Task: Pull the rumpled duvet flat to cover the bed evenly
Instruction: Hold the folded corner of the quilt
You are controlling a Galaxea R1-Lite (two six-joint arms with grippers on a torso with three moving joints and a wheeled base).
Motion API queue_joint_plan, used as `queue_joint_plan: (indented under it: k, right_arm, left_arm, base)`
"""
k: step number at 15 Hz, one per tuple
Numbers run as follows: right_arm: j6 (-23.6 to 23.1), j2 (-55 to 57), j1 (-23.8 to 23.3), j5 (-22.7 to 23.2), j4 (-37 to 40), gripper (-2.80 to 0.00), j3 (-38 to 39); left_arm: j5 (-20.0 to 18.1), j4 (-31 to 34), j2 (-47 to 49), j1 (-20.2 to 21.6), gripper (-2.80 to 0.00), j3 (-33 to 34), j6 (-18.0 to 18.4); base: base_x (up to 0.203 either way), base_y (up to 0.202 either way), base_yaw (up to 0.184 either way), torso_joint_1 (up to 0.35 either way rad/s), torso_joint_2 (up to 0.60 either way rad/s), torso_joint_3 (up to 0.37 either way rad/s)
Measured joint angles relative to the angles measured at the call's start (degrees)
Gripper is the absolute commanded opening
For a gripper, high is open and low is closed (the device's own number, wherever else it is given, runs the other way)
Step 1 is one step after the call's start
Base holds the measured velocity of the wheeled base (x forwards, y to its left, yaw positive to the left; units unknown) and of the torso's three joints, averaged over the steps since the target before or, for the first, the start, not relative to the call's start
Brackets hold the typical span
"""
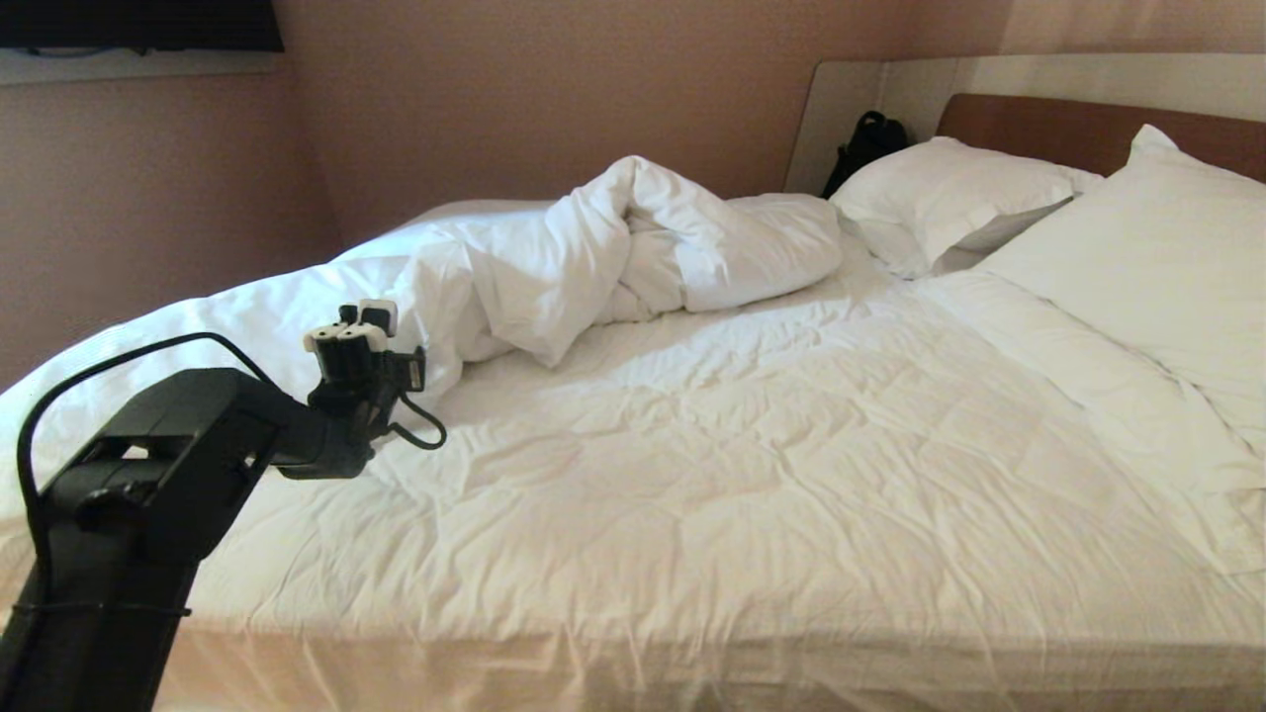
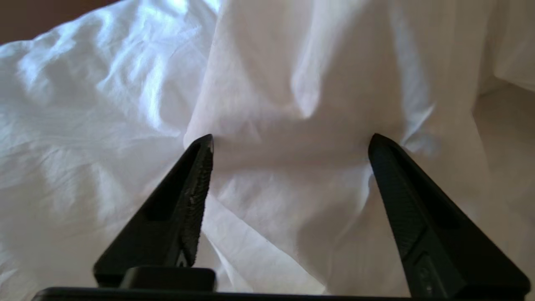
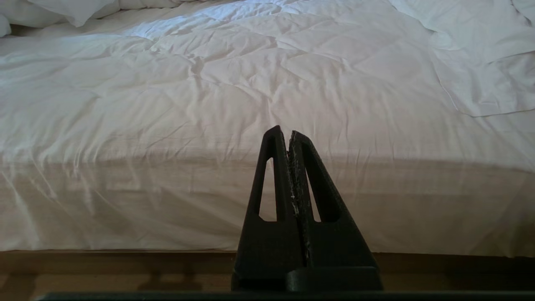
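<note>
At nine o'clock in my head view, over the near-left part of the bed point(image 1: 692, 653), my left pincer point(image 1: 353, 326) hangs with its fingers point(image 2: 196, 184) spread wide, nothing between them. The duvet point(image 1: 613, 247) is heaped straight ahead of it, toward one o'clock: a rumpled ridge whose long axis runs from beside the pincer across toward the pillows point(image 1: 949, 198) at two o'clock. In the wrist view a hanging fold sits just past the fingertips, squarely between them (whether cloth touches them, I can't tell). My left arm is clearly the nearer one, so the next grab looks like its job. My right pincer point(image 3: 289, 134) is pressed together, empty, parked low by the bed's near edge. A dark bag point(image 1: 865, 143) sits beyond the pillows. No writing or labels I can read anywhere.
</note>
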State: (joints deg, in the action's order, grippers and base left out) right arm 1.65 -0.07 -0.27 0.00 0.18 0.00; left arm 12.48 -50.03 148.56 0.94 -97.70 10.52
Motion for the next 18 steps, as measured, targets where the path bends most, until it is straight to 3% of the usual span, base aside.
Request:
queue_joint_plan:
  k: [8, 15, 16, 18]
  right_arm:
    - [0.0, 0.0, 0.0, 0.0, 0.0, -2.80, 0.0]
    - [0.0, 0.0, 0.0, 0.0, 0.0, -2.80, 0.0]
    - [0.0, 0.0, 0.0, 0.0, 0.0, -2.80, 0.0]
    - [0.0, 0.0, 0.0, 0.0, 0.0, -2.80, 0.0]
  left_arm:
    - [2.5, 3.9, 7.6, 0.1, 0.00, -11.7, 0.3]
    - [2.5, 4.6, 8.9, 0.1, 0.00, -13.2, 0.2]
    - [2.5, 4.6, 8.9, 0.1, -2.80, -13.2, 0.2]
    - [2.5, 4.7, 8.9, 0.0, -2.80, -13.3, 0.2]
  base:
    - [0.000, 0.000, 0.000, 0.000, 0.00, 0.000]
    - [0.000, 0.000, 0.000, 0.000, 0.00, 0.000]
    - [0.000, 0.000, 0.000, 0.000, 0.00, 0.000]
    - [0.000, 0.000, 0.000, 0.000, 0.00, 0.000]
